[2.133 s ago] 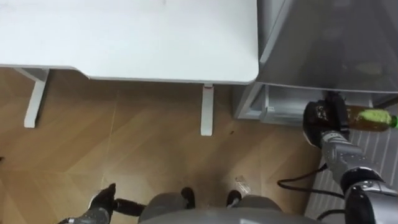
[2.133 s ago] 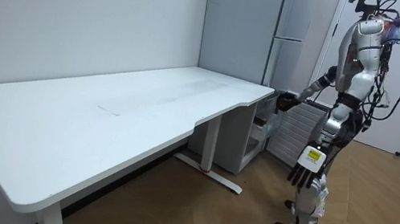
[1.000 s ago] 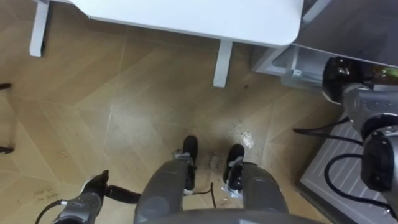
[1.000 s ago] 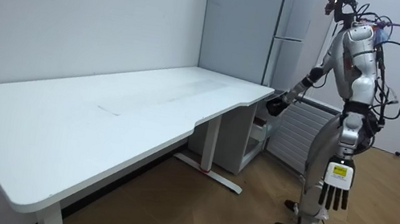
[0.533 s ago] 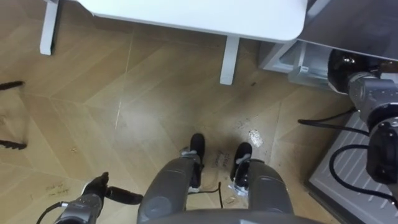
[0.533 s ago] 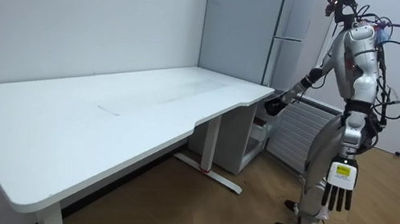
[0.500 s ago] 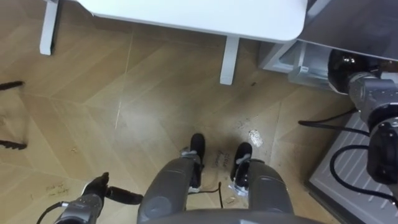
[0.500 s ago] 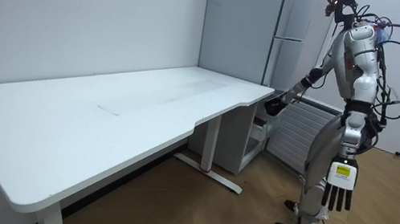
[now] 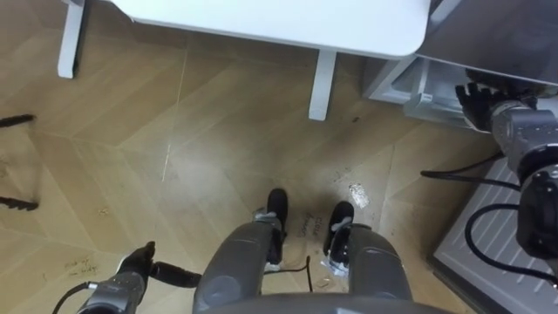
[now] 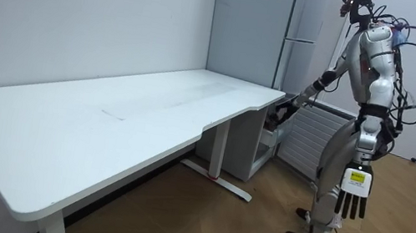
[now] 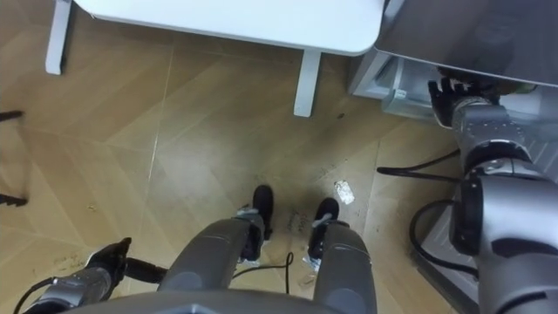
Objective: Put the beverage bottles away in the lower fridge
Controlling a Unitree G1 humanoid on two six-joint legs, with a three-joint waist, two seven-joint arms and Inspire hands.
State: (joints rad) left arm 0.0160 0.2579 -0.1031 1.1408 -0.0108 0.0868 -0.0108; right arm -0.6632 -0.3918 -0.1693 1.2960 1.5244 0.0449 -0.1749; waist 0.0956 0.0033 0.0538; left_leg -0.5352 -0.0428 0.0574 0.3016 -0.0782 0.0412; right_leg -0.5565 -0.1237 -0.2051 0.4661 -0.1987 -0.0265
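Fridge drawer (image 9: 411, 84), pale and boxy, faces the black right hand (image 9: 479, 98), fingers spread; left hand (image 10: 352, 191) hangs straight-fingered.

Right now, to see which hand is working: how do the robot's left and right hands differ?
The right hand reaches forward to the lower fridge compartment; the left hand hangs beside the robot's leg. The right hand's fingers spread toward the fridge; the left hand's point straight down. Both are open, with no drink in either.
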